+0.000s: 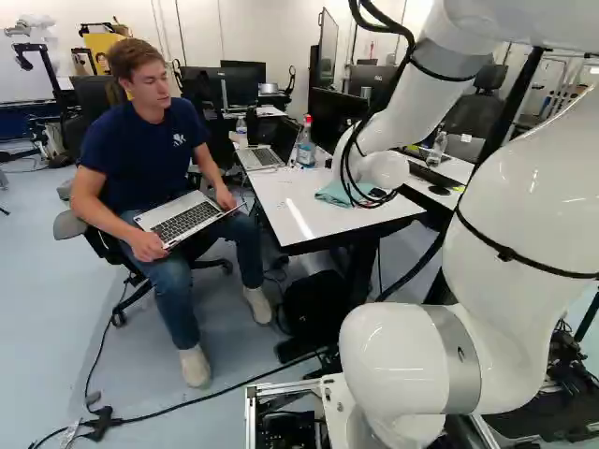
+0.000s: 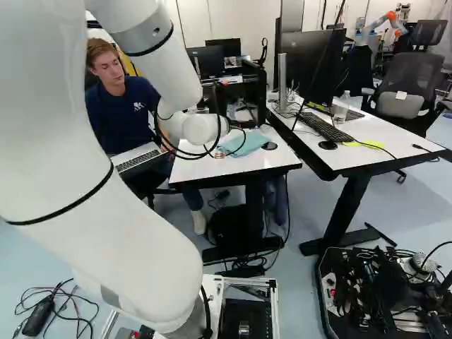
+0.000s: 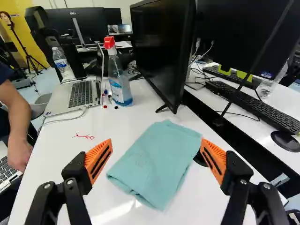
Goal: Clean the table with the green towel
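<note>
The gripper (image 2: pixel 220 151) is spread wide above the desk (image 3: pixel 51 173), with nothing in its grasp. The towel (image 3: pixel 157 159) lies folded on the desk, between and ahead of the gripper's fingers. Red marks (image 3: pixel 83 137) are on the desk ahead of the gripper's left finger. Farther ahead of the gripper stand a spray bottle (image 3: pixel 119 79) and, beyond the towel, a monitor (image 3: pixel 164 42); an open laptop (image 3: pixel 80 96) sits ahead and to the gripper's left, near the bottle.

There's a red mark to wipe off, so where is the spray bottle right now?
In the wrist view, the spray bottle stands on the white table, beyond the towel, between the open laptop and the black monitor.
</note>
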Controlling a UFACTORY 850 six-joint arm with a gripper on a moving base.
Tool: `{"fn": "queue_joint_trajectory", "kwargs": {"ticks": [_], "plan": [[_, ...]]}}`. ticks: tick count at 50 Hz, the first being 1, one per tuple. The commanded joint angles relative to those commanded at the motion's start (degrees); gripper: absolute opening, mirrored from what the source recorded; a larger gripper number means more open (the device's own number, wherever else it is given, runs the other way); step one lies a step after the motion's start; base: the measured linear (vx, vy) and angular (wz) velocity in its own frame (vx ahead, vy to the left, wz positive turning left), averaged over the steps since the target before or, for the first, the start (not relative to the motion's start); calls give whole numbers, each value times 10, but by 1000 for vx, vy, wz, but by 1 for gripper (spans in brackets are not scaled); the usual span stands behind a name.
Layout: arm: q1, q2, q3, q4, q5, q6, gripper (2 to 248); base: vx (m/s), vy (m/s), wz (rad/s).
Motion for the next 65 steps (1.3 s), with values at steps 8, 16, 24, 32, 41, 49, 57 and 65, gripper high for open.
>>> {"fn": "queue_joint_trajectory", "kwargs": {"ticks": [8, 16, 24, 32, 41, 49, 57, 65], "plan": [[-5, -16, -27, 0, -27, 0, 247, 0, 0, 0], [-10, -31, -54, 0, -57, 0, 247, 0, 0, 0], [-14, -46, -80, 0, -90, 0, 247, 0, 0, 0], [-17, -61, -107, 0, -127, 0, 247, 0, 0, 0], [-19, -76, -136, 0, -170, 0, 247, 0, 0, 0], [-19, -89, -161, 0, -208, 0, 247, 0, 0, 0], [-19, -101, -185, 0, -246, 0, 247, 0, 0, 0], [-17, -119, -209, 0, -267, 0, 247, 0, 0, 0]]}}
